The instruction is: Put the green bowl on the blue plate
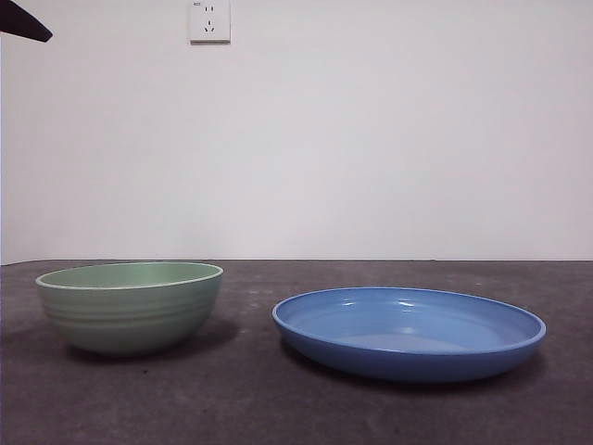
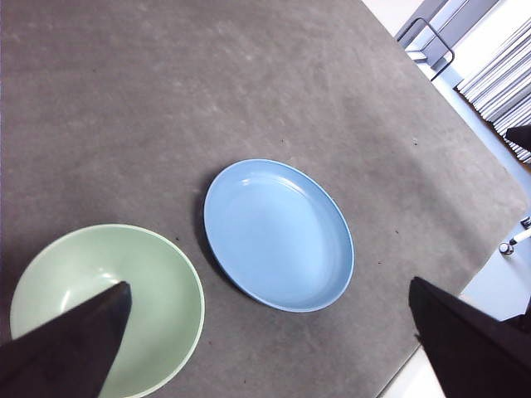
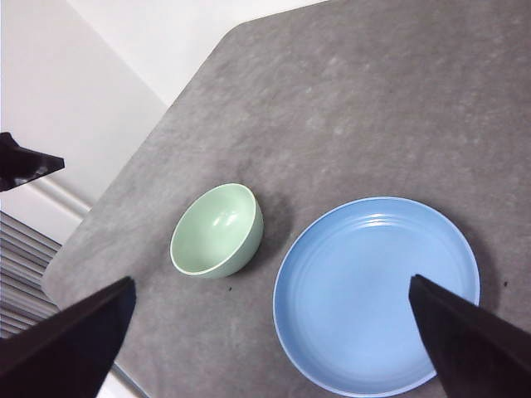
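The grey table carries just two dishes, side by side and apart, with bare surface between them. The blue plate is the wider, lying flat and empty, nearer the table's edge on the right arm's side. The green bowl stands upright, mouth up, toward the opposite edge; being round, it has no long axis to line up with.

What matters for the pick is who is closer. The left gripper hangs high with its jaws spread wide and empty, both jaw tips still off to the bowl's side. The right gripper, equally wide open and empty, hangs off to the plate's side, farther from the bowl. I'd judge the left arm better placed.
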### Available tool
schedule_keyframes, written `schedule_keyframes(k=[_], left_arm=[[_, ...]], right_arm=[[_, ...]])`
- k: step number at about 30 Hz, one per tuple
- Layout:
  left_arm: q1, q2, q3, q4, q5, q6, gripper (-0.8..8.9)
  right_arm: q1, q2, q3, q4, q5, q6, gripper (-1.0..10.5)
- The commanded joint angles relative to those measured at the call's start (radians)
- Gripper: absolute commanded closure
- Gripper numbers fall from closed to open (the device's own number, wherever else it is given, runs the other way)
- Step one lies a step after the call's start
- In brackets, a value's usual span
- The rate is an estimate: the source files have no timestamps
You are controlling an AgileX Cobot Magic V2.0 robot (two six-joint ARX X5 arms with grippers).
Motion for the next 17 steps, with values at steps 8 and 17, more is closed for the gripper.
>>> schedule_keyframes(k=[8, 17], left_arm=[[-0.003, 0.066, 0.023, 0.000, -0.034, 0.027, 2.47], [-0.003, 0.242, 0.023, 0.000, -0.379, 0.027, 2.51]], right_arm=[[0.003, 0.004, 0.016, 0.003, -0.003, -0.010, 3.6], [0.003, 0.004, 0.016, 0.001, -0.003, -0.007, 3.6]])
